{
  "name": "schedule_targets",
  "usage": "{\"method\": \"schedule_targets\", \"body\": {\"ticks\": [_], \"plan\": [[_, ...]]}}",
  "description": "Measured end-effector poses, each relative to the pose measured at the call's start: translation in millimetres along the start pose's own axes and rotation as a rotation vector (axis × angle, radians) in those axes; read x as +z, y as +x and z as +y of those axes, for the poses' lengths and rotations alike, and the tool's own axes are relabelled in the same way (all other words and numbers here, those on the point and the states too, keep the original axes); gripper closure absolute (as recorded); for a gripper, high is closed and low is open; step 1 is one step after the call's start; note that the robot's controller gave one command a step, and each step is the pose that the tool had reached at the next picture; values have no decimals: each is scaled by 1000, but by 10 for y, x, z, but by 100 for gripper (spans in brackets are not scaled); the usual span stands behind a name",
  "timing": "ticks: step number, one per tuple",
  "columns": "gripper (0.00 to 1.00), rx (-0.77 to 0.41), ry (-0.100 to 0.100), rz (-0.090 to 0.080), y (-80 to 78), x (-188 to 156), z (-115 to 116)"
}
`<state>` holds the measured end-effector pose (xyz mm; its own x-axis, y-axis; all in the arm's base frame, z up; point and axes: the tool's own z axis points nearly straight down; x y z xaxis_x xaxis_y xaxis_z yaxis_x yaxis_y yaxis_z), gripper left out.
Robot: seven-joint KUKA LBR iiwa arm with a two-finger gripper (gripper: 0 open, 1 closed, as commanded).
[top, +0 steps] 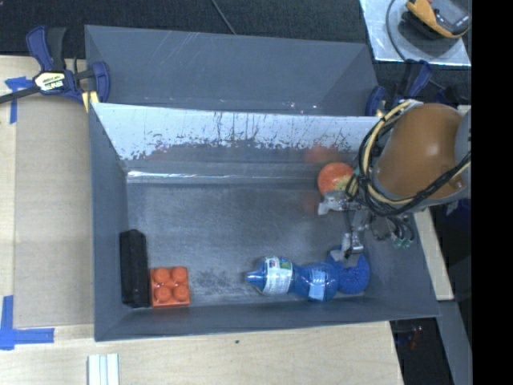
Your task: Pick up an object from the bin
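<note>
Grey bin [240, 207]: blue bottle [309, 280]; orange brick [170, 285]; black block [134, 268]; orange ball [333, 176]

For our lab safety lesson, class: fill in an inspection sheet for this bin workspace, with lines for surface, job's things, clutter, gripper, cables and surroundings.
Surface: grey metal bin, middle of the floor bare, dark speckles on the back wall.
Job's things: orange ball by the back wall at right; blue bottle lying along the front wall, a blue lump at its right end; orange studded brick and black block side by side at front left.
Clutter: nothing seen.
Gripper: gripper open, holding nothing, between ball and bottle.
Cables: yellow and black cables looped round the orange cover.
Surroundings: yellow and black device beyond the bin's far right corner.
</note>
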<state>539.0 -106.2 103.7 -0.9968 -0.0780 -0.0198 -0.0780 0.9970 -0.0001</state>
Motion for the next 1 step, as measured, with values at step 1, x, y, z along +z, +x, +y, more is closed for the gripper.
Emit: {"method": "schedule_targets", "body": {"ticks": [1], "plan": [[0,179,1,-7,414,288,-374]]}}
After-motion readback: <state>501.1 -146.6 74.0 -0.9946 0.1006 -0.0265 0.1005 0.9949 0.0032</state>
